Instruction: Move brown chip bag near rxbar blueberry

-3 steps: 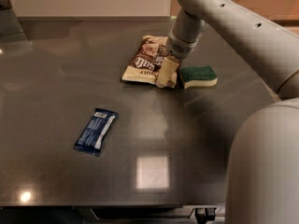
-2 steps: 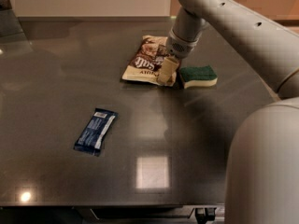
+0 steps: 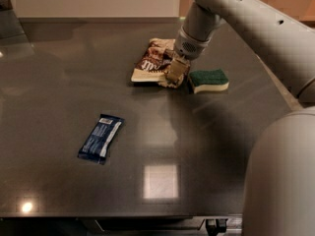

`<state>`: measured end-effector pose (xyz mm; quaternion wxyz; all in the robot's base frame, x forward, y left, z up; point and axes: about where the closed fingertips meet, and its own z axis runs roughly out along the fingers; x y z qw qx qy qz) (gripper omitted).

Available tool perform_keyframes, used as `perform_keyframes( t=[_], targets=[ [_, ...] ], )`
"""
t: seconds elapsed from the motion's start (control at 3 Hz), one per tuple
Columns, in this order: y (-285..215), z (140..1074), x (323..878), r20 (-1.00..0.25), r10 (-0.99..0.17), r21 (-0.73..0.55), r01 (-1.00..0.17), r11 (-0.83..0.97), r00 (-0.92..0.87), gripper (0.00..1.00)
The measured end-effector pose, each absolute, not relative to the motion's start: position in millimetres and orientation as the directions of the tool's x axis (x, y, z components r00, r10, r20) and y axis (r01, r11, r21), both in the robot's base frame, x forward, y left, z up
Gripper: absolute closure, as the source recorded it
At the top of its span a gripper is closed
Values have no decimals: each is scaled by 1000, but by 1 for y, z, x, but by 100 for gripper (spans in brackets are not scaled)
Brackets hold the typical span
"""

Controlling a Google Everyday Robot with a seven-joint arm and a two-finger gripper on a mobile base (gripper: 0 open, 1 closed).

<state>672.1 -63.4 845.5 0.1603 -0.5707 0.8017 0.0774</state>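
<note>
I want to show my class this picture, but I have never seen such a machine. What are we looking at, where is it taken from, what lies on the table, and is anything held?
This is a robot with one arm clearly in view, the pale tube reaching in from the top right. The big pale shape at lower right is another part of the robot. One camera looks down on a dark table; where it is mounted is not known. At the arm's end, the gripper sits at the right edge of the brown chip bag. Right of it lies a green-and-yellow sponge. Nearer the front left lies the rxbar blueberry. Whether the bag is actually gripped cannot be told.
</note>
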Motion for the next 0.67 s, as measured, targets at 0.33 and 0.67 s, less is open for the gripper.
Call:
perform_keyframes(
  t=[0.33,0.67],
  targets=[
    [-53,859,659,-385,-886,-45,-954,297,-258,100],
    [-37,879,636,-438,-879,-37,-973,227,-188,100]
  ],
)
